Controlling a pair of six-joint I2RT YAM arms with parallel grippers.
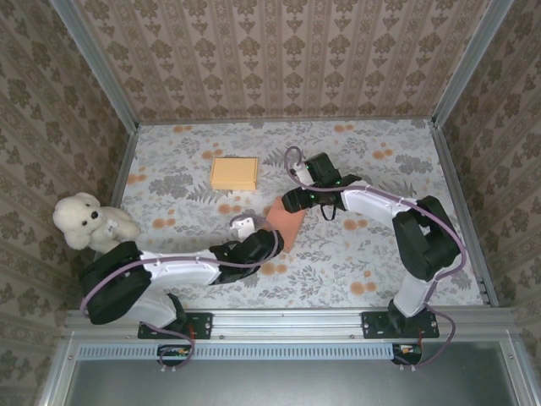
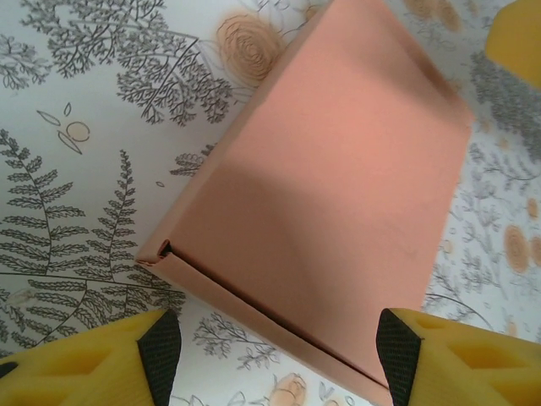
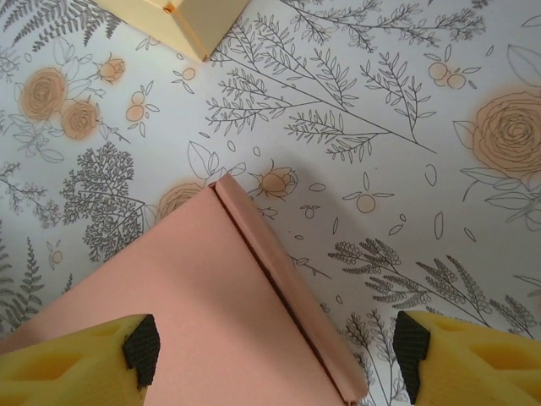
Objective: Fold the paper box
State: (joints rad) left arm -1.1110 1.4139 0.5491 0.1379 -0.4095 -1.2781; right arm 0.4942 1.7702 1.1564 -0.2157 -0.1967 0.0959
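Looking at the pink paper box [image 1: 288, 227], it seems pretty much folded up. It sits flat around the middle of the floral surface [image 1: 194, 144], right between the two arms. From the left wrist view the box [image 2: 338, 194] reads as a closed shape with a clean lid panel. One long seam runs along the near edge, with a tiny slot showing at the corner. The right wrist view shows the same box [image 3: 194, 321] with a narrow folded lip along its side, lying flush as far as one can tell.

Both sets of jaws are spread apart and gripping nothing. The left jaws hover just short of the seam edge, and the right jaws straddle a corner from above.

What's left is probably just pressing that last flap home, if anything. A finished-looking yellow box [image 1: 234, 173] sits farther back and left, and a white teddy bear [image 1: 84, 222] sits at the left edge.

No logos, labels or readable text anywhere on either box.
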